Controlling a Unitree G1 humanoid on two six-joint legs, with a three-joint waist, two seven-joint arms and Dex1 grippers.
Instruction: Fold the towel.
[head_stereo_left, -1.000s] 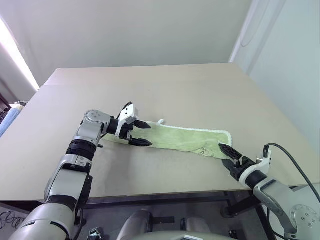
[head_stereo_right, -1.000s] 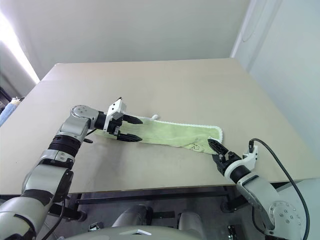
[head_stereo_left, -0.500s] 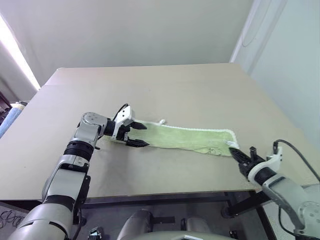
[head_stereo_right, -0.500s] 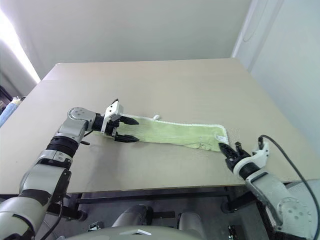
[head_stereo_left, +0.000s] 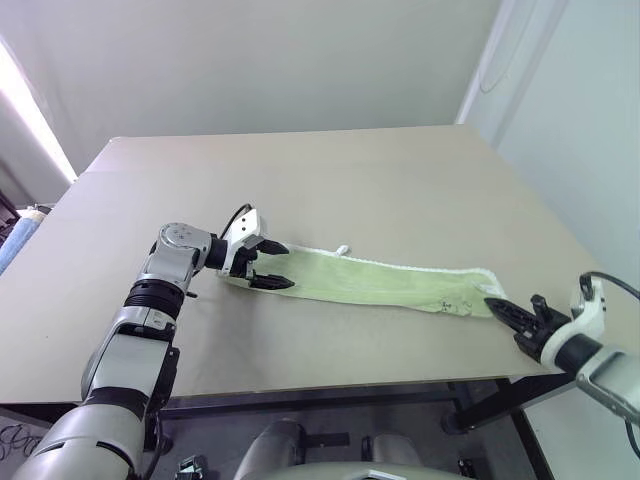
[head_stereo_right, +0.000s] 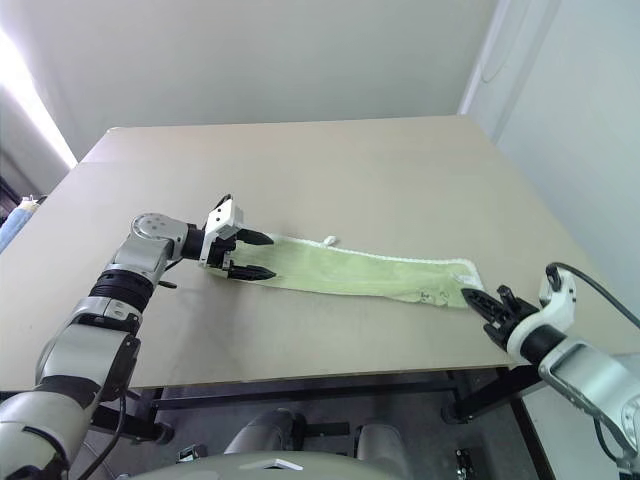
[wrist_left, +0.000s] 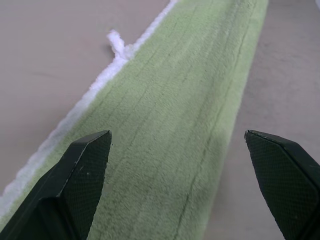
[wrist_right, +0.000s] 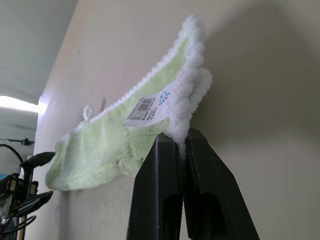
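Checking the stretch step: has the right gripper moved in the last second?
Yes. The right gripper, shut on the towel, moved rightward toward the table's right edge.

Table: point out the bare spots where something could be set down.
The table is bare beyond the towel up to its far edge, and in the near strip along the front edge. Crowded: the towel's ends, at the left end effector and right end effector.
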